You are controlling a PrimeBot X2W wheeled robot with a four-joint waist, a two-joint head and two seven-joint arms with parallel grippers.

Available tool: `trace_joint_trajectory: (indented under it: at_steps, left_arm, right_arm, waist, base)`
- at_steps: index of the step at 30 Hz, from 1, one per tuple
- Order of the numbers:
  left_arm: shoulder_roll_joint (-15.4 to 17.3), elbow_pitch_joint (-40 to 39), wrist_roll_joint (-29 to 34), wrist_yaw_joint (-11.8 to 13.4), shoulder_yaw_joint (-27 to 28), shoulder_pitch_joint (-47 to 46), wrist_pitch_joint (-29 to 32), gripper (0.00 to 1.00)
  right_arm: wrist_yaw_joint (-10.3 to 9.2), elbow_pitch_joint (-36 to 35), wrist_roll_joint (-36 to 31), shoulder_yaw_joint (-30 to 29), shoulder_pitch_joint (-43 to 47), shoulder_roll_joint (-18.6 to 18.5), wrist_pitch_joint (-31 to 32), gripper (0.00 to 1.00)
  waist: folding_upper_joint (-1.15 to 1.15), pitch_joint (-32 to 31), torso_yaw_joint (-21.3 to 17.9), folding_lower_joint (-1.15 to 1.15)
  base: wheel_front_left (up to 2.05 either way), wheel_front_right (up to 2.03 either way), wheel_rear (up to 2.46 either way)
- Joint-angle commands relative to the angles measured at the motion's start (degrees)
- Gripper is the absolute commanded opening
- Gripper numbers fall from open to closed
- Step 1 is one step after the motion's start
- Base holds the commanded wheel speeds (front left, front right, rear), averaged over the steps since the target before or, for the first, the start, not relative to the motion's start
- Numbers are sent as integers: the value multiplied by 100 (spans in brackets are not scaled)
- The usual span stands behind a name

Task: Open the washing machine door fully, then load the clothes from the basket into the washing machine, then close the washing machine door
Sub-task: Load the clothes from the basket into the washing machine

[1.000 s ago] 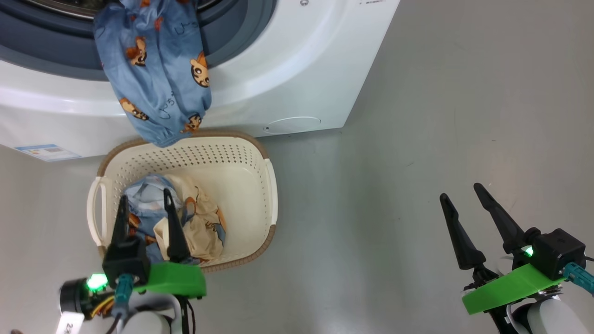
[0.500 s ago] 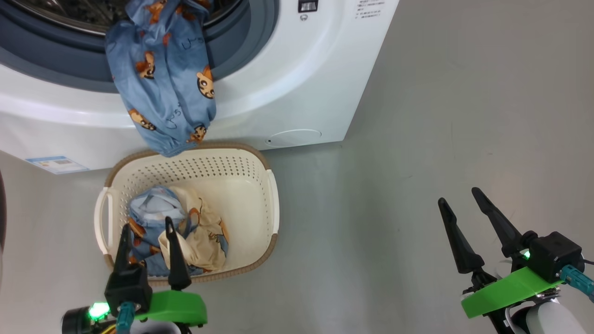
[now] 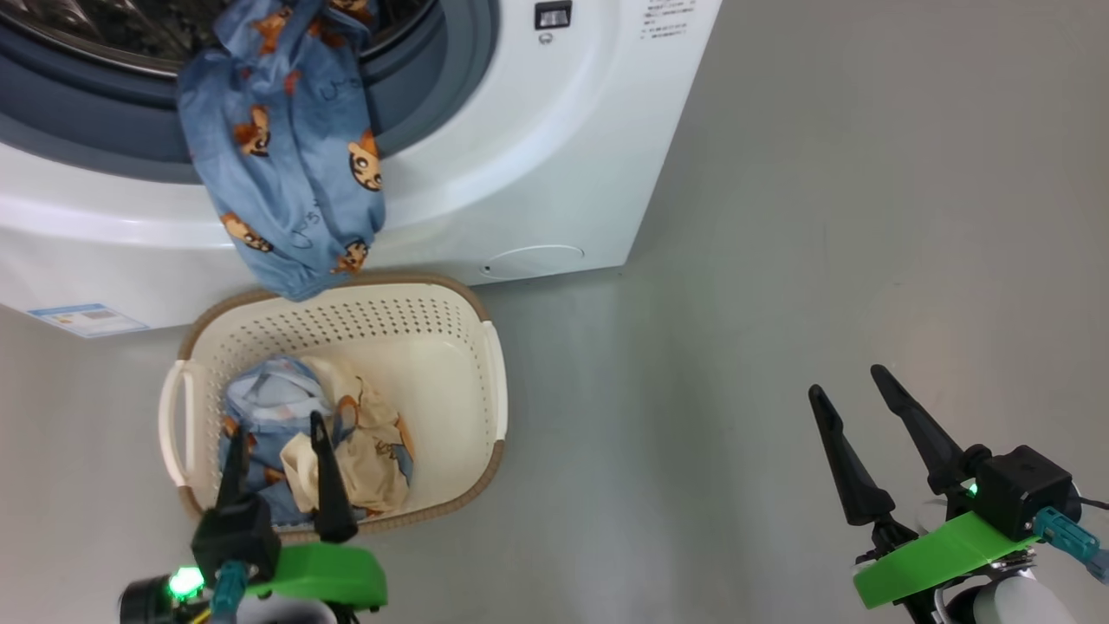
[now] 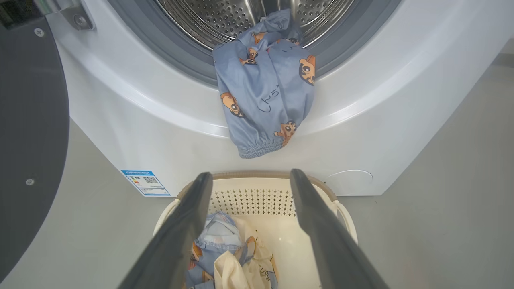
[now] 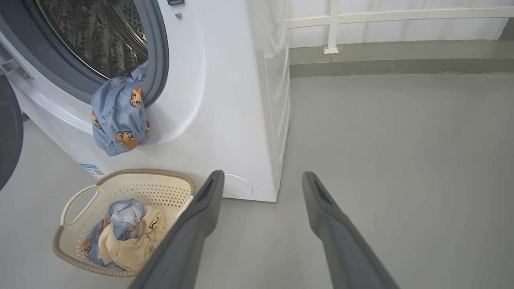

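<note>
The washing machine [image 3: 537,147] stands open at the upper left. One blue bear-print garment [image 3: 286,165] hangs out of its steel drum [image 4: 241,16], over the gasket and down the white front, its hem just above the basket [image 3: 496,381]. More clothes [image 3: 321,438], blue and cream, lie heaped in the basket's left half. My left gripper [image 3: 275,429] is open above that heap at the basket's near rim, holding nothing. My right gripper [image 3: 846,381] is open over bare floor far to the right. The washing machine door [image 4: 28,120] stands swung open at the left.
A blue label sticker [image 3: 87,319] and a round cover [image 3: 533,258] sit low on the machine's front. Grey floor stretches to the right of the machine and basket. In the right wrist view, a white railing [image 5: 361,20] and a kerb run along the far wall.
The head camera has tilted, so the whole picture has shifted down. My left gripper has drawn back a little toward the basket's near rim, still open. The hanging garment has not moved.
</note>
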Motion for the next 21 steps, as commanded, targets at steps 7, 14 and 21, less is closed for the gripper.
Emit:
trace_joint_trajectory:
  at_steps: [7,14,21]
  left_arm:
    - [71,384,-186,-98,150,-873,-36,100]
    - [182,1093,-176,-171,253,-1653,-36,100]
    - [330,1800,-217,-178,488,-2376,-36,100]
  right_arm:
    - [9,-119,75,122,-97,63,-43,100]
    - [9,-91,145,161,-244,151,-43,100]
    - [9,-70,189,196,-345,152,-43,100]
  waist:
    - [0,328,-322,0]
    - [0,597,-631,0]
    - [0,835,-866,0]
  base:
    - [0,0,0]
    - [0,0,0]
    - [0,0,0]
